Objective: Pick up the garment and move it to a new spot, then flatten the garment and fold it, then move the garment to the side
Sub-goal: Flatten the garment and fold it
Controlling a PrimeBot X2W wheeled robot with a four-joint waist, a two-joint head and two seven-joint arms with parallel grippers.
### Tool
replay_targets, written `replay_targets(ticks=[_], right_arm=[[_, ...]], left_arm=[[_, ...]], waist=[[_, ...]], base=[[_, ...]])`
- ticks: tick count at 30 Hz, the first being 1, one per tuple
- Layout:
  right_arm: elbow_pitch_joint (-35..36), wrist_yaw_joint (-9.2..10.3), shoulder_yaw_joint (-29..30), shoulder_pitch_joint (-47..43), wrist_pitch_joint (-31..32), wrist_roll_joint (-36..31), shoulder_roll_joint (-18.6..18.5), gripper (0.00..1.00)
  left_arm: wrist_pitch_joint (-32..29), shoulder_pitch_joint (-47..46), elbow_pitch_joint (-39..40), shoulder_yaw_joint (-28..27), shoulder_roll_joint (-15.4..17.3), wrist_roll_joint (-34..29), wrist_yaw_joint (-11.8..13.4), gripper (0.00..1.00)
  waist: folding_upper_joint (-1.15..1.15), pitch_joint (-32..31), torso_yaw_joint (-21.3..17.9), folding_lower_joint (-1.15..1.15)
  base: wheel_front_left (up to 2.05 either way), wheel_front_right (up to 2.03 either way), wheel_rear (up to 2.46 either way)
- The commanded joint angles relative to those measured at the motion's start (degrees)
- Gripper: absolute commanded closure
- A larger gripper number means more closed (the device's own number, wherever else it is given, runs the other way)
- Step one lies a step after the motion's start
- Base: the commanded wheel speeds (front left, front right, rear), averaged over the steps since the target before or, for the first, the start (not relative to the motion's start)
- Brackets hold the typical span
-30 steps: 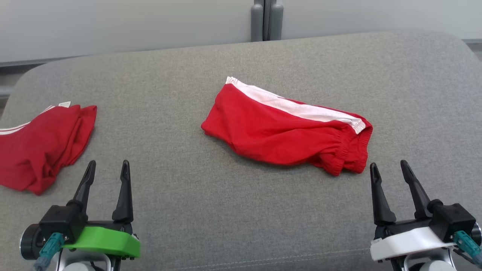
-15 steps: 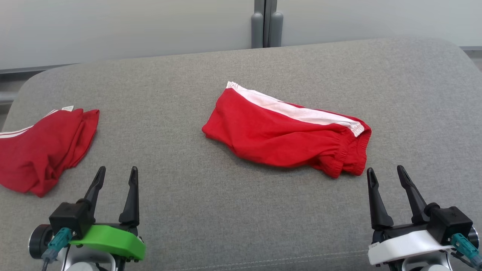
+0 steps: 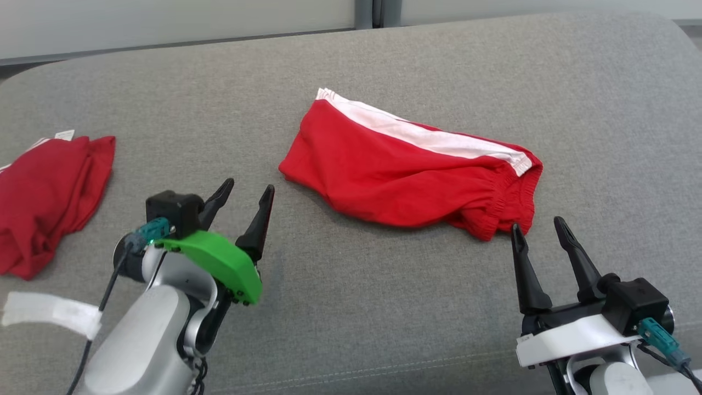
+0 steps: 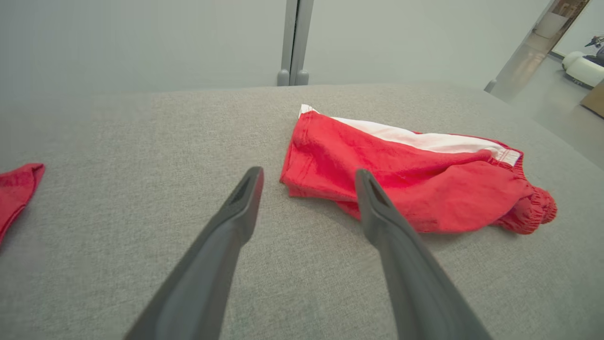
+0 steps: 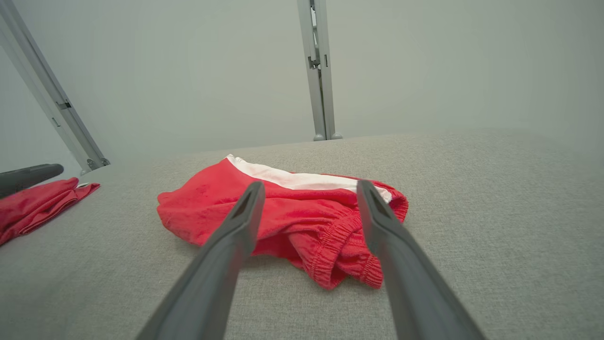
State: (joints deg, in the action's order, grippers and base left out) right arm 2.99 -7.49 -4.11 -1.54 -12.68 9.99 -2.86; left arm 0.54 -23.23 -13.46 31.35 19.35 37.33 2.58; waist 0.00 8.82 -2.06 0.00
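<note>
A red garment (image 3: 406,170) with a white side stripe lies crumpled in the middle of the grey padded surface (image 3: 351,285), its elastic waistband at the right end. My left gripper (image 3: 248,191) hangs open just left of the garment's left edge, fingers pointing toward it, nothing between them. My right gripper (image 3: 536,229) stands open right below the waistband end, also empty. The left wrist view has the garment (image 4: 406,174) just beyond the right finger. In the right wrist view the waistband end of the garment (image 5: 302,217) lies just beyond the fingertips.
A second red garment (image 3: 44,192) with white stripes and a label lies bunched at the surface's left edge. A white tag (image 3: 52,312) hangs on my left arm. Pale wall panels with a grey post (image 4: 292,42) stand behind the surface.
My left arm has lowered a little and swung rightward toward the garment's left edge. The head camera has tilted down and shifted, so the whole scene sits differently. The right gripper has barely moved.
</note>
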Motion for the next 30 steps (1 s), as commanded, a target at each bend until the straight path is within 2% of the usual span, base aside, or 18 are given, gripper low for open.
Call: replay_targets(ticks=[1,9,16,23,24,25,26,27,29,30], right_arm=[[-0.3,0.00,-0.3,1.2,-0.3,0.5,0.0,0.00],[-1.8,0.00,-1.8,3.7,-1.5,2.1,0.0,0.00],[-3.1,0.00,-2.6,5.3,-2.3,3.6,0.0,0.00],[-3.8,0.00,-2.7,5.9,-2.5,4.6,0.0,0.00],[-3.5,0.00,-2.7,6.1,-2.5,4.8,0.0,0.00],[-3.3,0.00,-2.8,6.2,-2.5,4.7,0.0,0.00],[-3.3,0.00,-2.8,6.2,-2.5,4.7,0.0,0.00],[-3.2,0.00,-2.7,6.1,-2.5,4.7,0.0,0.00],[-3.2,0.00,-2.6,6.1,-2.5,4.8,0.0,0.00],[-3.2,0.00,-2.5,5.9,-2.5,4.7,0.0,0.00]], left_arm=[[-1.0,-2.6,-2.1,0.2,-0.7,1.0,-1.3,0.00],[-5.7,-12.9,-16.9,0.2,-3.8,4.6,-6.2,0.00],[-6.9,-19.1,-29.3,-0.8,-4.5,6.6,-7.8,0.00],[-7.9,-21.0,-37.1,0.0,-6.6,8.6,-9.5,0.00],[-7.8,-21.2,-38.2,0.7,-7.4,9.1,-9.7,0.10],[-7.4,-21.3,-38.5,0.7,-7.6,9.6,-9.8,0.51],[-7.4,-21.3,-38.5,0.7,-7.6,9.6,-9.8,0.51],[-6.6,-21.6,-39.0,1.1,-7.8,10.2,-10.0,1.00],[-5.7,-21.6,-38.9,1.1,-8.1,10.6,-10.1,1.00],[-3.1,-21.5,-39.0,0.7,-8.1,11.1,-10.1,1.00]], waist=[[0.00,2.9,-2.8,0.00],[0.00,8.0,-8.0,0.00],[0.00,10.5,-10.7,0.00],[0.00,10.6,-11.1,0.00],[0.00,10.5,-10.9,0.00],[0.00,10.4,-10.7,0.00],[0.00,10.4,-10.7,0.00],[0.00,10.2,-10.5,0.00],[0.00,10.1,-10.3,0.00],[0.00,9.8,-10.0,0.00]], base=[[0.00,0.00,0.00],[0.00,0.00,0.00],[0.00,0.00,0.00],[0.00,0.00,0.00],[0.00,0.00,0.00],[0.00,0.00,0.00],[0.00,0.00,0.00],[0.00,0.00,0.00],[0.00,0.00,0.00],[0.00,0.00,0.00]])
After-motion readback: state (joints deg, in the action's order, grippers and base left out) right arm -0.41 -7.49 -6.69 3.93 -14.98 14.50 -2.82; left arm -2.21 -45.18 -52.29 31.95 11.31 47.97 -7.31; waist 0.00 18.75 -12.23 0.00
